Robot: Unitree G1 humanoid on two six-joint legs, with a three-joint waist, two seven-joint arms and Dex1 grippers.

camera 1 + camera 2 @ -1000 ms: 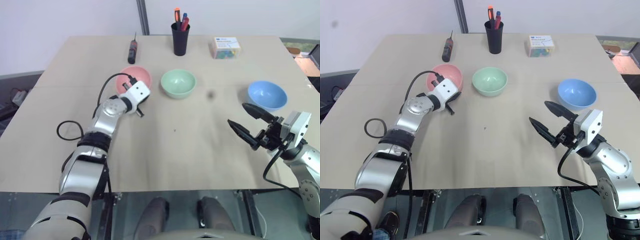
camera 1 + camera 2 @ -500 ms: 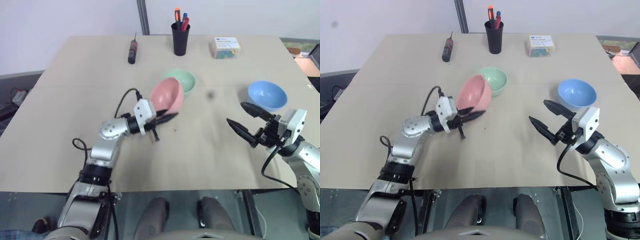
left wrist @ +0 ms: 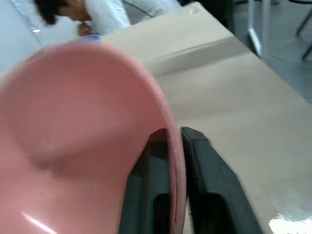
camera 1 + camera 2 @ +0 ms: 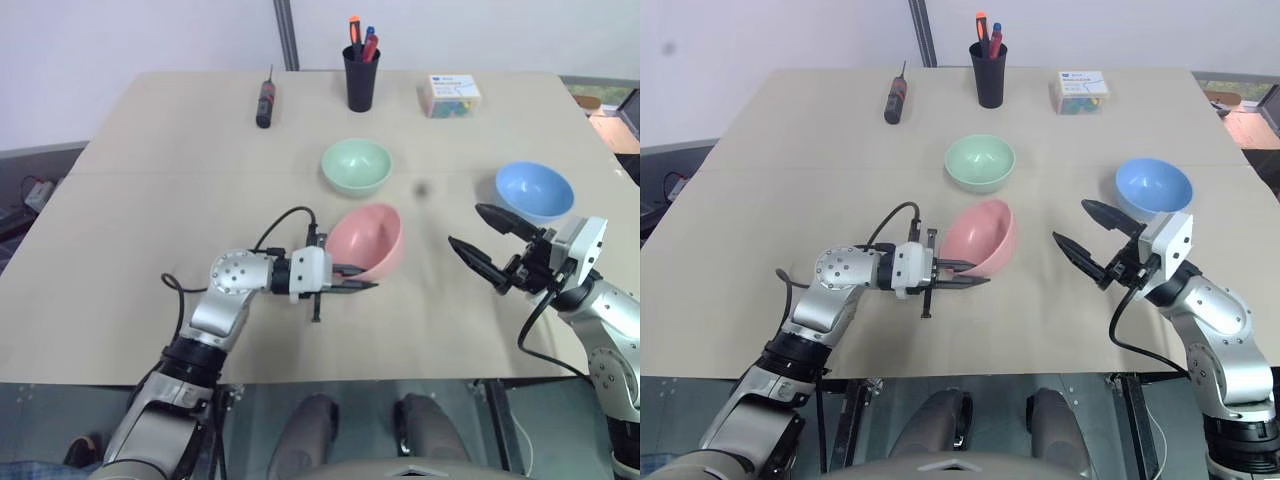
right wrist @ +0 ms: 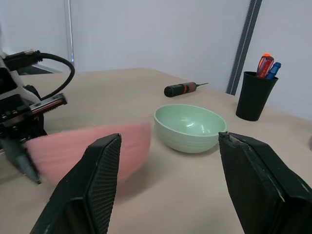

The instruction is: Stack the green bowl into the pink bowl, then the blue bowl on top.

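Pink bowl carried off its far-left spot to the middle of the table.

Table (image 4: 140, 200): flat matte tan top. Pink bowl (image 4: 372, 236), smooth salmon, earlier beside the green bowl, now tilted just in front of it, rim pinched between the left gripper's (image 4: 352, 285) two black fingers, one inside and one outside the wall. Green bowl (image 4: 356, 165), plain mint, upright and unmoved at table centre. Blue bowl (image 4: 534, 190), smooth sky-blue, unmoved near the right edge. Right gripper (image 4: 482, 238) has held its place just in front of the blue bowl, fingers spread wide, holding nothing. Black pen cup (image 4: 360, 78) and screwdriver (image 4: 265, 102) along the far edge.
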